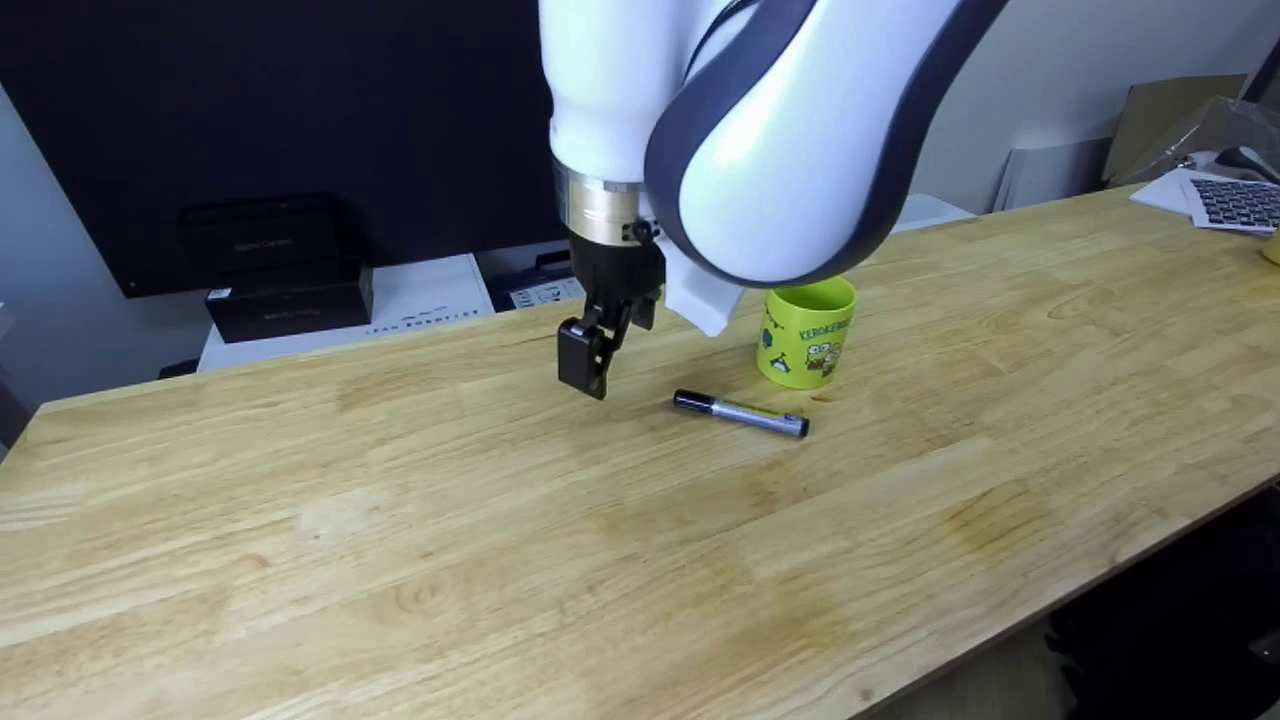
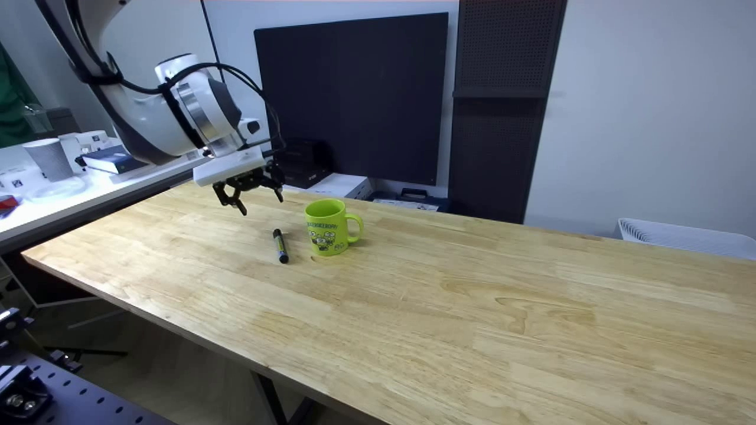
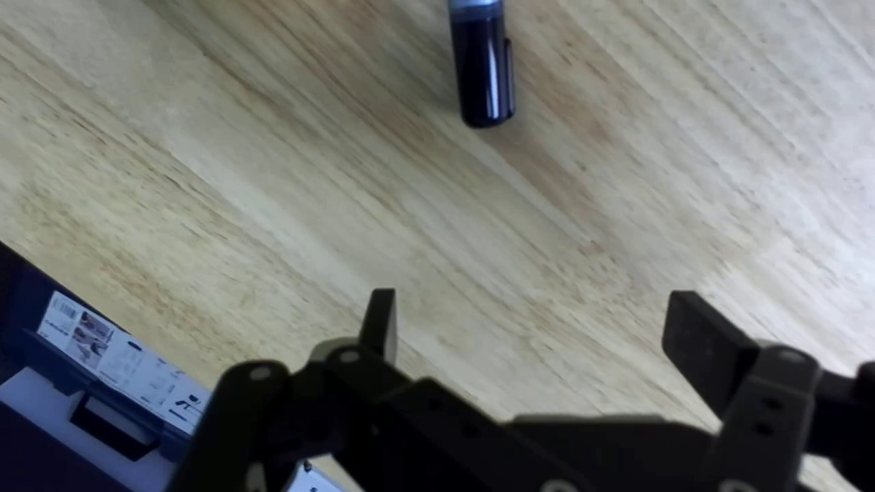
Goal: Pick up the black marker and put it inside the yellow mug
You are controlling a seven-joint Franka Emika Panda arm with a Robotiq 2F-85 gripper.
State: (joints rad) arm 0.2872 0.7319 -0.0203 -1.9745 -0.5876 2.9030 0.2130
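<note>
So the marker lies on a wooden table, dark panel behind.

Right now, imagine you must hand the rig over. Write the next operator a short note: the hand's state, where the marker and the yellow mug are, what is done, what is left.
Hand: open, holding nothing, raised above the table.
Yellow mug: upright on the table.
Black marker: lying on the table beside the mug, not touching it; only its capped end shows in the wrist view.
Done: neither the pick nor the placing.
Left: bring the hand to the marker, grip it, lift it and put it inside the mug.
</note>
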